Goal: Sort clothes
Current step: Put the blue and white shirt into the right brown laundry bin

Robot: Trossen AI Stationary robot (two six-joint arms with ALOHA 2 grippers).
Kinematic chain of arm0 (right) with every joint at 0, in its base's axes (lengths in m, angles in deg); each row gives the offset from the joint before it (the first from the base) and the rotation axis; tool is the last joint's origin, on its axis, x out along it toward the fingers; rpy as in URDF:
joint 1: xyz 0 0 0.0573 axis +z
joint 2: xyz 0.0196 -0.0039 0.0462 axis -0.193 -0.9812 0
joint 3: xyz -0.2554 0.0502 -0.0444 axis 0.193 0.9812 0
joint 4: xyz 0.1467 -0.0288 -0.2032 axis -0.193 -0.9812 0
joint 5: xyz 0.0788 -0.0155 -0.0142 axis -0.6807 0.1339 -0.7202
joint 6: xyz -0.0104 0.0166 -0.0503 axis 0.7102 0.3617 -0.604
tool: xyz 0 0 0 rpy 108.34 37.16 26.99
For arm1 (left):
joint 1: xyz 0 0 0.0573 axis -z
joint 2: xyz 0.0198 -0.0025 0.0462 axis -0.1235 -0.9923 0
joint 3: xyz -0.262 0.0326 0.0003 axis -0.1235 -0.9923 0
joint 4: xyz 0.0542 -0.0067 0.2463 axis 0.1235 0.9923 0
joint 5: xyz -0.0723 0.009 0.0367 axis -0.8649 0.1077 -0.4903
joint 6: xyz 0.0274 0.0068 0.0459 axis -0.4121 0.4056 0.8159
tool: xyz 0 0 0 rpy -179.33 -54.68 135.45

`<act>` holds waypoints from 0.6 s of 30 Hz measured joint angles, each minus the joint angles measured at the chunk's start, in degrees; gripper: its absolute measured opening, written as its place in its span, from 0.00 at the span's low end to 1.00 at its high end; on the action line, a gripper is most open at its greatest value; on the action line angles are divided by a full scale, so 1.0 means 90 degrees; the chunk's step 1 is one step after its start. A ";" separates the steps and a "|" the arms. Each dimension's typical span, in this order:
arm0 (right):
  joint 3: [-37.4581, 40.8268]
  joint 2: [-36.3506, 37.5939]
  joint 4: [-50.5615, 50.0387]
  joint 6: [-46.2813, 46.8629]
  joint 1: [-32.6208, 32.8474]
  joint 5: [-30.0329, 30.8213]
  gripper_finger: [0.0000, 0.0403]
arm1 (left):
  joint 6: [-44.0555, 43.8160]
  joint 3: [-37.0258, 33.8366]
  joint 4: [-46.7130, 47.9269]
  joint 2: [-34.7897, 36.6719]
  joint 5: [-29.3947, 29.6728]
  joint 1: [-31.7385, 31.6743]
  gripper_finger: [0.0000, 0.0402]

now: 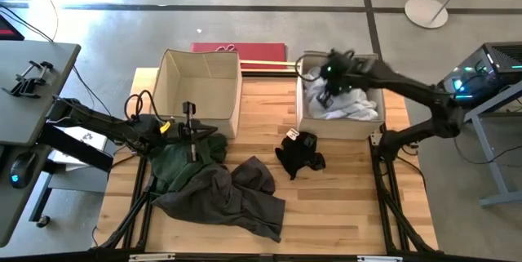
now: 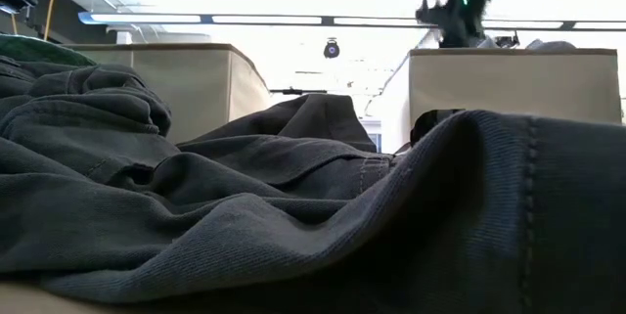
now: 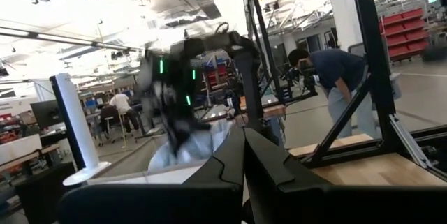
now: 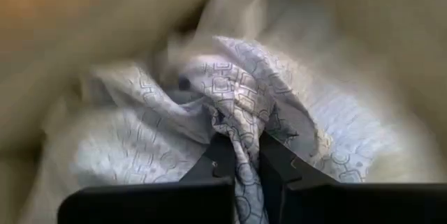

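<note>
A dark green garment (image 1: 183, 160) and a charcoal grey garment (image 1: 236, 193) lie bunched together on the table's left half. The grey one fills the low view (image 2: 293, 216). A small black garment (image 1: 300, 154) lies in front of the right beige box (image 1: 303, 115). White and light grey clothes (image 1: 347, 105) lie in that box. My right gripper (image 1: 328, 82) is over this box, shut on a white patterned cloth (image 4: 237, 91). My left gripper (image 1: 204, 131) is shut and empty above the green garment, beside the left beige box (image 1: 200, 82). My right gripper pinches a bunched fold of the white patterned cloth (image 4: 242, 144) between its two fingers. The fingers come from above, pointing down into the right box. The cloth spreads away below the fingers onto the other white clothes in the box.
A red flat thing (image 1: 238, 50) lies behind the left box. The right arm (image 3: 181, 77) shows across the table in the left wrist view. People stand in the room beyond (image 3: 335, 70). Bare wood (image 1: 342, 205) shows at the table's near right.
</note>
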 joint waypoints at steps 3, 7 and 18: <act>0.1423 -0.0023 0.0930 0.0090 -0.0266 -0.0890 0.02 | -0.0009 -0.0002 0.0036 -0.0002 0.0000 -0.0002 0.00; 0.2747 -0.0143 0.2063 0.0178 -0.0451 -0.0986 0.02 | -0.0015 -0.0002 -0.0012 0.0000 0.0002 0.0000 0.00; 0.2566 -0.0367 0.2029 0.0101 -0.0528 -0.0609 0.22 | -0.0151 -0.0001 -0.0053 0.0000 0.0011 0.0000 0.00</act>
